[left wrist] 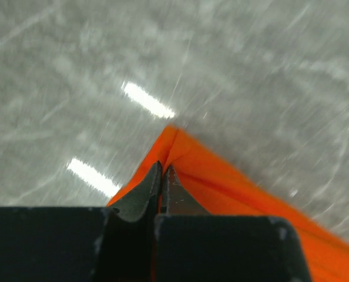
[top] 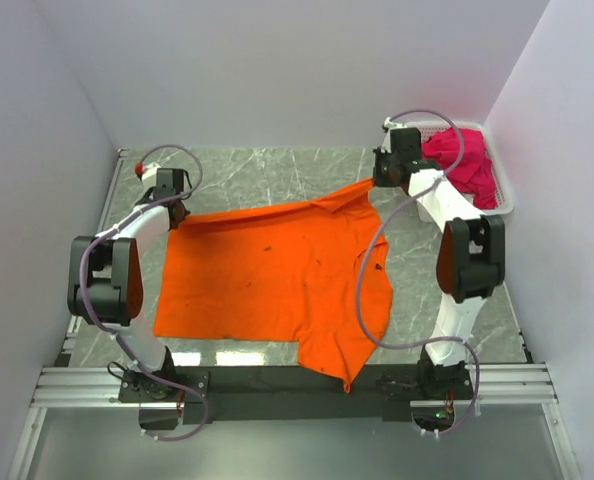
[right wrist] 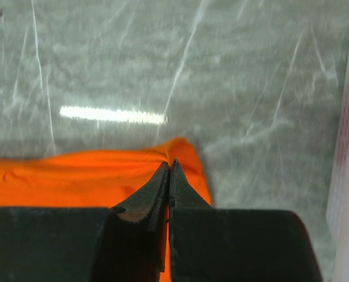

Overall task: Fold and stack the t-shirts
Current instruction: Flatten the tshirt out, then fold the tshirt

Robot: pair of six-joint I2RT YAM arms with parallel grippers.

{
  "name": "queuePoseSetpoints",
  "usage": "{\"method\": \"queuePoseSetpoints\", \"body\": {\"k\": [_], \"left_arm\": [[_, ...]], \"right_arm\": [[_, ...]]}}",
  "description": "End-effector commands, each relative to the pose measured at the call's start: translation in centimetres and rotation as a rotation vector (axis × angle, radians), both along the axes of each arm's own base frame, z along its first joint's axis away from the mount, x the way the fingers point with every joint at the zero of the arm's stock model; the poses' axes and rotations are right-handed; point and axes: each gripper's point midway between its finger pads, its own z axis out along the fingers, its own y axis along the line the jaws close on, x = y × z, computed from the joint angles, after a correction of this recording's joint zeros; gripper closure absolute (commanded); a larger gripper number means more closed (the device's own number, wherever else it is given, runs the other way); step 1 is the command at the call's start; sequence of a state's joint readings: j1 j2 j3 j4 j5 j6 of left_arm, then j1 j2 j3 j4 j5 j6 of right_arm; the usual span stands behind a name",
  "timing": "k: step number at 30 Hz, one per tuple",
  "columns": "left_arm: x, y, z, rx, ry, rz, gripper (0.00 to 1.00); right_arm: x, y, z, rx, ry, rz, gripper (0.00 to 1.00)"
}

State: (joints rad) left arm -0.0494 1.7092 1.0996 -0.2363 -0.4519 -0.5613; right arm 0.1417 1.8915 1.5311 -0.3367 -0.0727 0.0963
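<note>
Orange t-shirt (top: 267, 280) is lying spread on the desk (top: 277, 170), its far edge running crosswise between the arms; the left tool (left wrist: 164, 169) and right tool (right wrist: 170, 164) are each clenching one far corner

One orange t-shirt (top: 267, 270), one white basket (top: 505, 190), one magenta cloth heap (top: 469, 165), two arms: left (top: 105, 275), right (top: 470, 255).

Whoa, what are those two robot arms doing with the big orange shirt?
They are working on folding t-shirts. The left end effector is shut on one far corner of the orange t-shirt, and the right end effector is shut on the other far corner. The shirt lies mostly spread out on the marble table, not yet folded. A heap of pink cloth sits in the white basket at the far right.
</note>
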Motion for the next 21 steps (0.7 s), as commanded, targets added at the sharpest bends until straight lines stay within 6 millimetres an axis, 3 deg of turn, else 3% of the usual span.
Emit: {"method": "queuePoseSetpoints", "body": {"k": [1, 2, 3, 5, 6, 11, 14, 15, 21], "left_arm": [[4.2, 1.4, 4.2, 0.043, -0.152, 0.039, 0.99], [4.5, 1.5, 3.9, 0.04, -0.147, 0.037, 0.99], [5.0, 1.6, 3.5, 0.036, -0.138, 0.036, 0.99], [5.4, 1.3, 3.4, 0.013, -0.136, 0.027, 0.99], [5.7, 1.2, 3.6, 0.007, -0.138, 0.022, 0.99], [4.9, 1.4, 4.9, -0.013, -0.128, 0.031, 0.99], [4.2, 1.8, 5.8, -0.015, -0.134, 0.036, 0.99], [3.7, 1.7, 5.7, -0.018, -0.124, 0.035, 0.99], [1.6, 0.8, 5.5, -0.066, -0.093, 0.02, 0.99]], "right_arm": [[3.3, 0.1, 3.5, 0.014, -0.079, -0.033, 1.0], [4.3, 0.4, 4.5, 0.023, -0.099, -0.032, 1.0], [4.5, 0.5, 3.1, 0.032, -0.054, -0.039, 1.0], [5.2, 0.8, 4.2, 0.052, -0.059, -0.047, 1.0], [5.2, 1.0, 3.8, 0.071, -0.038, -0.061, 1.0], [3.4, 1.2, 5.4, 0.141, -0.004, -0.122, 1.0], [2.2, 0.9, 5.3, 0.149, 0.01, -0.161, 1.0], [1.8, 0.8, 6.0, 0.158, 0.002, -0.171, 1.0], [-0.7, 1.2, 5.6, 0.136, 0.041, -0.18, 1.0]]}}
